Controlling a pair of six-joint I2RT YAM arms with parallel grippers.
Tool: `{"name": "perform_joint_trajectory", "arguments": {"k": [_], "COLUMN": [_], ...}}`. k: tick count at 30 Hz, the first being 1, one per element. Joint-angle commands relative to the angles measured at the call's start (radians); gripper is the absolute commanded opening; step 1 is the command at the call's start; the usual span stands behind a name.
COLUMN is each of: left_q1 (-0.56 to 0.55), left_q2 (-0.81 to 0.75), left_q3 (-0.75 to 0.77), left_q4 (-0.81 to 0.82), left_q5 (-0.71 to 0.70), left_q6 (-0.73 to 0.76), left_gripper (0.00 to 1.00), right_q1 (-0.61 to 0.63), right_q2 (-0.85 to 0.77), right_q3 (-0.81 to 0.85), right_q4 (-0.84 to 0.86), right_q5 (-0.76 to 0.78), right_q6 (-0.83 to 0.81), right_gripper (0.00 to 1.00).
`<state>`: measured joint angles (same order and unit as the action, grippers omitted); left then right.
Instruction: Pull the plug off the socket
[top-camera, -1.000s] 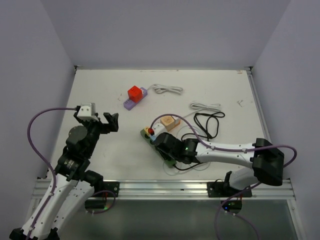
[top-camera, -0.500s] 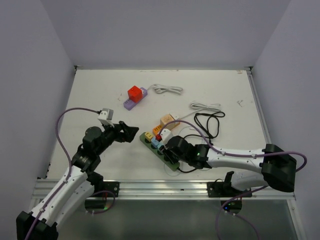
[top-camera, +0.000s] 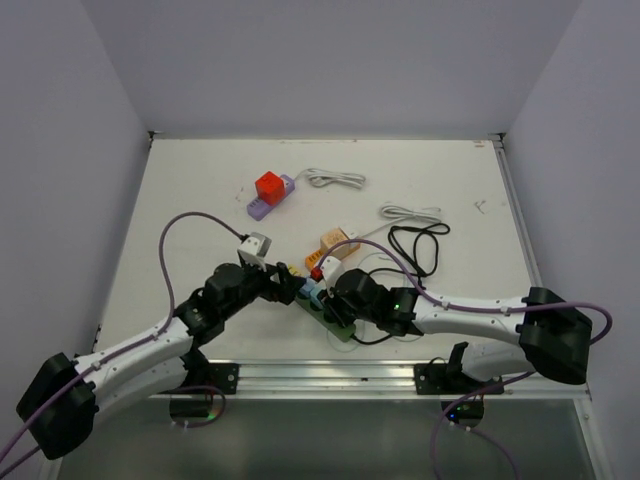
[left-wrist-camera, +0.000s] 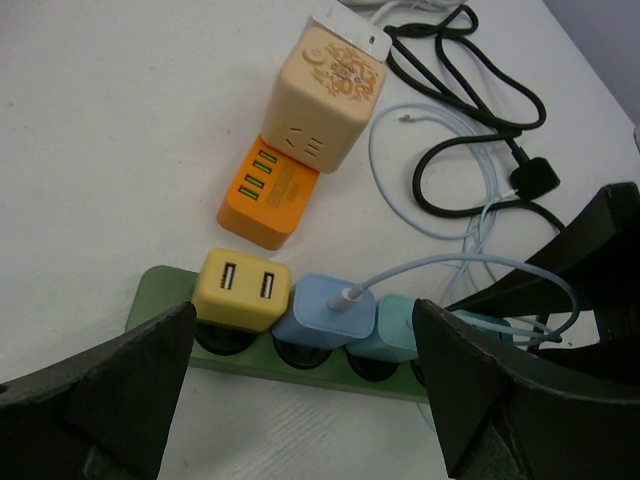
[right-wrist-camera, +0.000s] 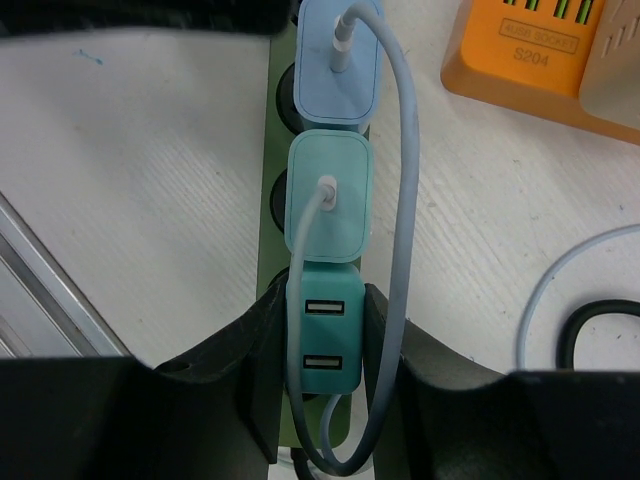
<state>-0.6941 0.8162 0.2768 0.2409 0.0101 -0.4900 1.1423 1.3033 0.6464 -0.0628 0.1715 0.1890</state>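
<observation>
The socket strip (left-wrist-camera: 160, 290) is long and green. It lies flat on the white desk (left-wrist-camera: 110, 120), near the front edge. Four plugs sit in it in a row: a yellow plug (left-wrist-camera: 242, 290) with two little slots, a light blue plug (left-wrist-camera: 325, 320) with a pale wire, a mint plug (right-wrist-camera: 330, 195) with a white wire, and a darker teal plug (right-wrist-camera: 325, 345) with two slots. The right end effector (right-wrist-camera: 325, 298) is clenched on the teal plug, one black finger on each side. The left end effector (top-camera: 287, 284) is released, its fingers (left-wrist-camera: 120, 390) spread wide around the yellow end of the strip. I cannot tell if they touch it. An orange box (left-wrist-camera: 268, 190) and a tan cube (left-wrist-camera: 325, 95) sit just beside the strip
</observation>
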Motion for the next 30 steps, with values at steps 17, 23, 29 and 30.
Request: {"name": "perform_joint_trajectory", "arguments": {"k": [17,23,29,30], "left_q1": [-0.248,-0.303,-0.343,-0.347], "left_q2": [0.244,0.305,0.402,0.409], "left_q3": [0.029,-0.022,-0.063,-0.08], "left_q4": [0.277,0.412,0.489,0.498], "left_q5": [-0.4,-0.42,-0.463,-0.469], "left_q6": [0.205,0.22,0.139,0.11], "left_gripper": [0.93,0.92,0.87,0.86], "right_q1": [-0.01,-0.01,-0.012,-0.013], "right_q2": [-0.024,-0.03,-0.032,-0.03], "right_q3": [-0.027,-0.01,0.013,0.015], "right_q4": [0.078,0.066,0.029,0.026], "right_q5": [-0.107,-0.107,-0.124,-0.135], "right_q6": [0.0,-0.003,-0.01,-0.01], "right_gripper": [0.0,0.0,0.0,0.0]}}
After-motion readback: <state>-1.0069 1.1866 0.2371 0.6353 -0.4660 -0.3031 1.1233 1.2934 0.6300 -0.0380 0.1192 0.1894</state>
